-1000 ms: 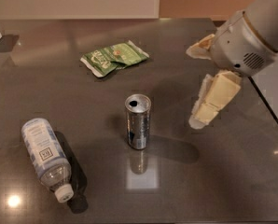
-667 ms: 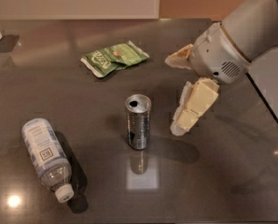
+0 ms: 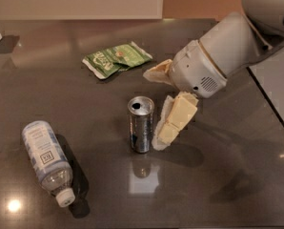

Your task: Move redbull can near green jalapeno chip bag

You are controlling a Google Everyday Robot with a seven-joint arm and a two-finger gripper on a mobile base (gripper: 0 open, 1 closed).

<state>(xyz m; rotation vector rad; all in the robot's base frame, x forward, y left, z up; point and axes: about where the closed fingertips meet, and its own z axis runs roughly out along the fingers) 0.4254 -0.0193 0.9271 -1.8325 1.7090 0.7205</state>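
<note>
Clear plastic came nearest: a bottle [image 3: 44,161] lay on its side at the near left of the dark glossy surface [image 3: 228,185], no part of the job. Beyond it the can [image 3: 141,124] stood upright around the middle, not yet shifted. Just right of it hung the gripper [image 3: 154,109], spread wide and holding nothing, probably set so as to straddle the can. Its near finger [image 3: 176,118] sat close beside the can's wall, though whether they touched was hard to judge. Farther off, left of centre, the green chip bag [image 3: 116,58] lay flat, well apart from the can. The arm was cut off at the far right edge.
</note>
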